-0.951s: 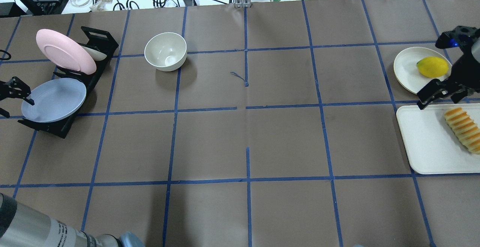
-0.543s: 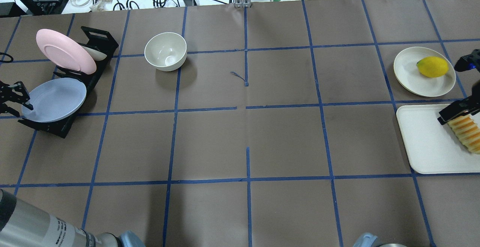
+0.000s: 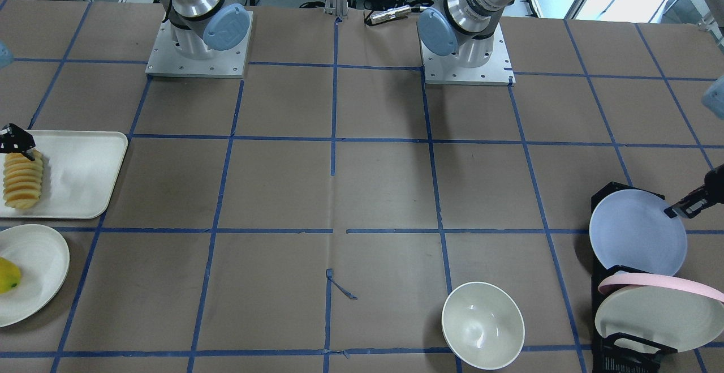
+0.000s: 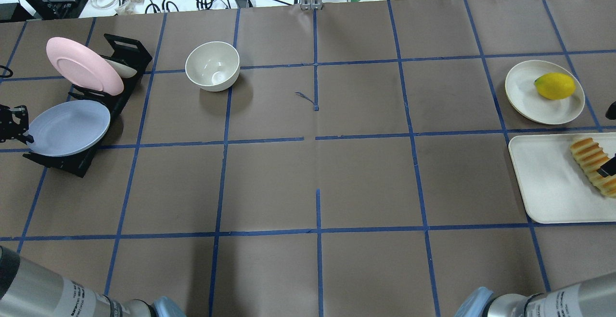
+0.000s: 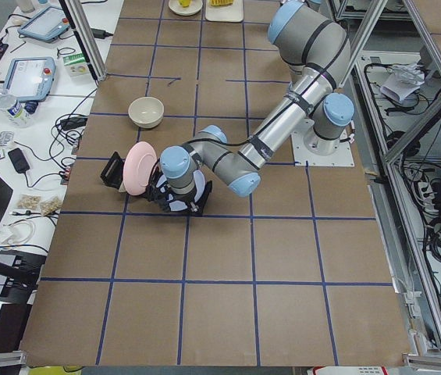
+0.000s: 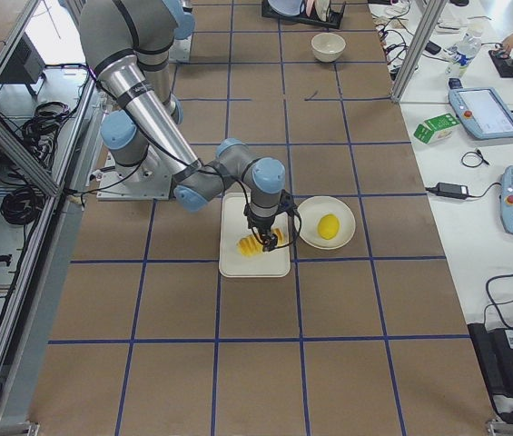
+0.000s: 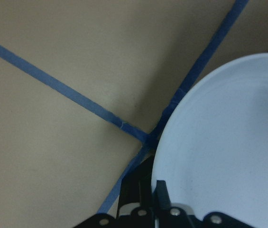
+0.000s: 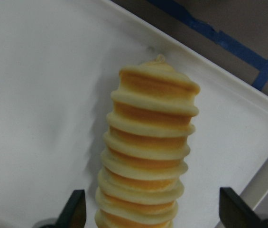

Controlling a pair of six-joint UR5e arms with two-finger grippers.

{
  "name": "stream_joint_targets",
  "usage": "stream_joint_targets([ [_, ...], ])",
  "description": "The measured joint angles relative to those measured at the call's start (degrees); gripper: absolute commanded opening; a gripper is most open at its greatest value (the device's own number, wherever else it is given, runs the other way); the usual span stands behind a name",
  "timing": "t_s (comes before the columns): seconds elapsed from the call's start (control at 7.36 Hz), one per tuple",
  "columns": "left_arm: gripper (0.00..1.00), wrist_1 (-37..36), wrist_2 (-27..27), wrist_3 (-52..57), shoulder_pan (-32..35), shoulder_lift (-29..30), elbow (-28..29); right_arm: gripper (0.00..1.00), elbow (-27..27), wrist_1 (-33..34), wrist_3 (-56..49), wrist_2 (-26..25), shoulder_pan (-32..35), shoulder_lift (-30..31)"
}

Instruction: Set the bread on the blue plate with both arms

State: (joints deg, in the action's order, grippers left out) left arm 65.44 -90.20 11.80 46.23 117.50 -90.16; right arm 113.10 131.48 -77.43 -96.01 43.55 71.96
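The bread (image 4: 589, 158) lies on a white tray (image 4: 544, 182) at the right edge; it also shows in the front view (image 3: 22, 183). My right gripper (image 8: 152, 216) is open and low over the loaf (image 8: 148, 152), one finger on each side. Only one fingertip (image 4: 607, 168) shows from overhead. The blue plate (image 4: 70, 128) leans in a black rack (image 4: 62, 163) at the far left. My left gripper (image 7: 148, 204) stands at its outer rim (image 7: 228, 142), jaws close together, one finger above the rim and one below. It also shows in the front view (image 3: 679, 210).
A pink plate (image 4: 82, 64) and a cream dish stand in the same rack behind the blue plate. A white bowl (image 4: 212, 65) sits at the back left. A yellow fruit (image 4: 555, 86) lies on a cream plate (image 4: 524, 91) just beyond the tray.
My right gripper has moved from beside the fruit plate back over the tray and down around the bread. My left gripper has shifted slightly outward along the blue plate's rim.
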Motion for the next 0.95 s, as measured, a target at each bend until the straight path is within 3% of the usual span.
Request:
stream_joint_targets([
  [0.27,0.00,5.38,0.58,1.46,0.12,-2.93,0.56,1.00,-0.50,-0.03,-1.90,-0.14,-0.45,-2.26],
  [0.68,0.00,20.68,4.23,1.43,4.49,-11.16,-0.01,1.00,-0.38,-0.90,-1.98,0.07,-0.57,-3.08],
  [0.81,0.00,25.09,5.82,-0.78,8.99,-13.87,-0.49,0.68,-0.38,-1.36,-1.56,0.41,-0.57,-3.11],
  [0.95,0.00,26.73,7.94,-4.42,14.14,-15.75,-1.68,0.16,-0.38,-1.61,-0.97,0.64,-0.57,-3.01],
])
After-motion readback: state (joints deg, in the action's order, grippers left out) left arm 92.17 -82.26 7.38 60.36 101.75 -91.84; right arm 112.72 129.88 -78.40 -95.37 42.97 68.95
